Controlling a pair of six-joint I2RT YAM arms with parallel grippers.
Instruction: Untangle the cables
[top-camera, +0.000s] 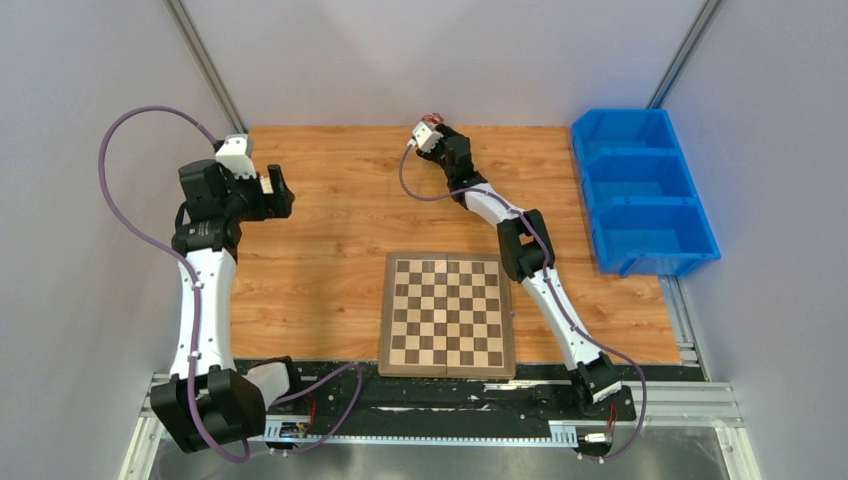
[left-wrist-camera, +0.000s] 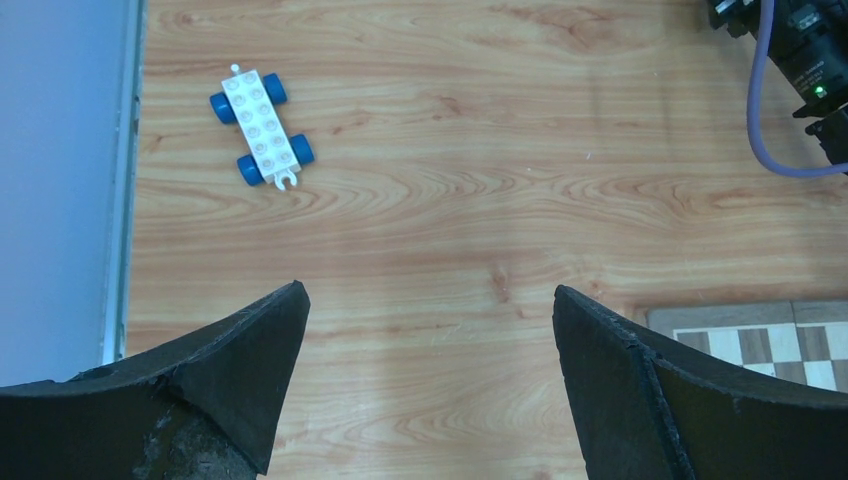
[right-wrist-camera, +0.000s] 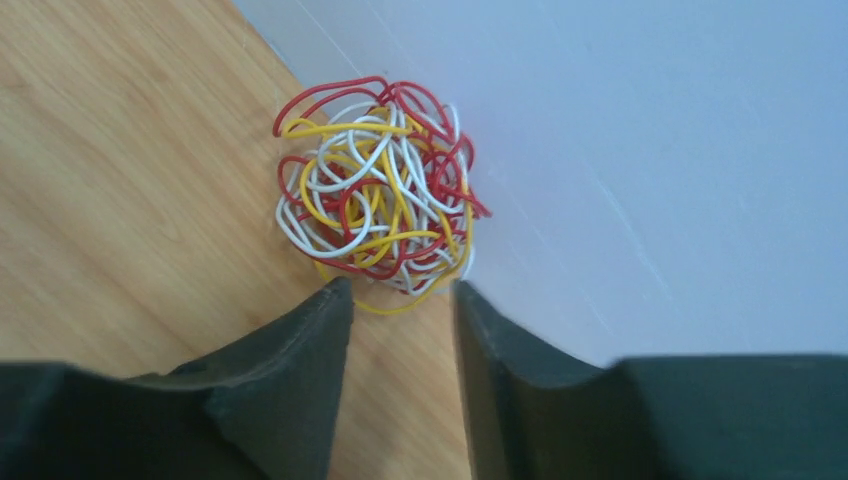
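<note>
cables balled into a roughly round clump of thin red, white and yellow wire; no clear long axis, loops pointing every way. sits at the far edge of the table, hard against the pale, smooth wall. right gripper aimed straight at it, dark fingers narrowly apart, tips at the clump's near rim, possibly brushing the lowest yellow loop. left gripper spread wide above bare wood-grain top, gripping nothing. beyond it, a white studded toy chassis on blue wheels. also a chessboard near the bases and a blue plastic bin with three compartments at right.
</note>
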